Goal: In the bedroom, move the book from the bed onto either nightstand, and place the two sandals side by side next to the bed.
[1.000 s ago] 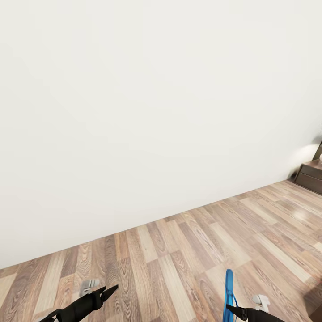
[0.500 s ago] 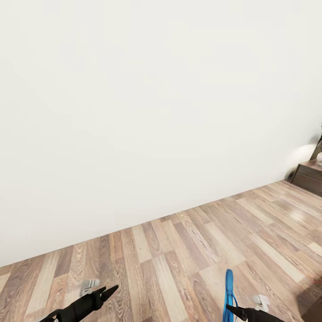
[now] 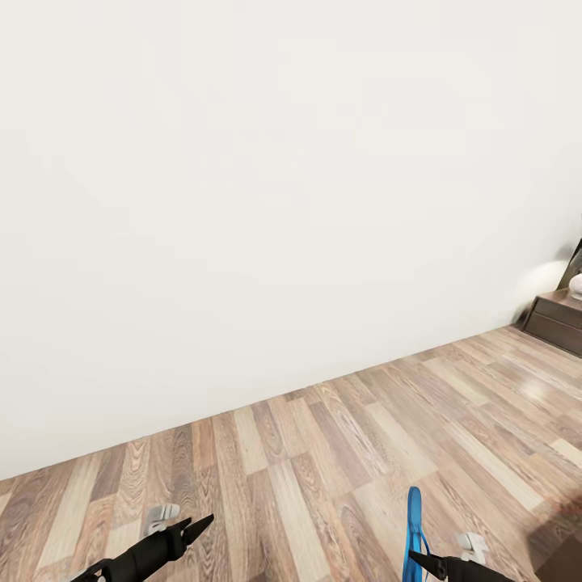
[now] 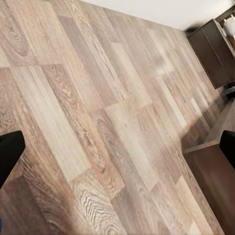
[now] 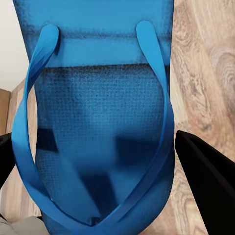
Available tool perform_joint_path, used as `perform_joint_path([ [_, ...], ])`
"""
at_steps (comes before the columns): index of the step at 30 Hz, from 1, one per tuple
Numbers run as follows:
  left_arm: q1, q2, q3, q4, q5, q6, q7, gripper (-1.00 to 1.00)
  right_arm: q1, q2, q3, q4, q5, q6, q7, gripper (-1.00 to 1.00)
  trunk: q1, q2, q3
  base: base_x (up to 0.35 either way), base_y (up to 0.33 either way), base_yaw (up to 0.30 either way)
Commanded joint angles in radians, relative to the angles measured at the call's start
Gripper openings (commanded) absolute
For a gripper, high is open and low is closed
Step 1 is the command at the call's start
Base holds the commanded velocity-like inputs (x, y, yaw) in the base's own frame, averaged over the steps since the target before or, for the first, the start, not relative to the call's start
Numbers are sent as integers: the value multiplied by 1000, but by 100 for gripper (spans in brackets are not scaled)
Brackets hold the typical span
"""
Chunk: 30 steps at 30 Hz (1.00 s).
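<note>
I carry one blue sandal [image 3: 415, 533] in my right gripper [image 3: 427, 561] at the bottom right of the head view, the sole standing on edge and poking up from the fingertips — in the right wrist view the same sandal [image 5: 98, 122] lies close between the two dark fingers [image 5: 208, 183], its straps facing the lens, so I judge that pincer clenched on it. My left gripper [image 3: 194, 527], at the bottom left of the head view, grasps nothing; in its wrist view the fingers [image 4: 9, 152] sit far apart at the frame's edges with only the wood-plank floor [image 4: 98, 112] between them, so it stands released. Ahead of me is a bare white wall [image 3: 267, 186] over the floor [image 3: 347, 453], and a dark nightstand [image 3: 556, 319] sits at the far right edge of the head view, with a dark corner of furniture at the lower right — possibly the bed, though I cannot tell. By my reckoning the task is partway along: one sandal is lifted but not yet set down beside the bed, while the other sandal and the book are left to account for.
</note>
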State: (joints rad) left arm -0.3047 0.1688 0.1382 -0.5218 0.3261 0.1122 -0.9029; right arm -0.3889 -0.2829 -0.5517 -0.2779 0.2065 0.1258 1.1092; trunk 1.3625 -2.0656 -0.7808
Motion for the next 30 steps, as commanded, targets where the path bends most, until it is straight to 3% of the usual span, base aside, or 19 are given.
perform_joint_path([
  [1,-1,0,1,0,7,11,-4,100,-1,1,-8,-1,7,11,5,-100,0,0,-1,0,0,0],
  [24,-3,2,2,-11,4,9,6,100,-1,1,-9,-1,7,11,3,-100,0,0,-1,-27,0,0],
  [27,-9,10,3,-72,1,14,34,100,-1,1,-10,-1,7,11,3,-100,0,0,-1,0,0,0],
  [30,-13,36,4,-255,-78,91,85,100,-1,1,-10,-1,7,11,3,-100,0,0,-1,0,0,0],
])
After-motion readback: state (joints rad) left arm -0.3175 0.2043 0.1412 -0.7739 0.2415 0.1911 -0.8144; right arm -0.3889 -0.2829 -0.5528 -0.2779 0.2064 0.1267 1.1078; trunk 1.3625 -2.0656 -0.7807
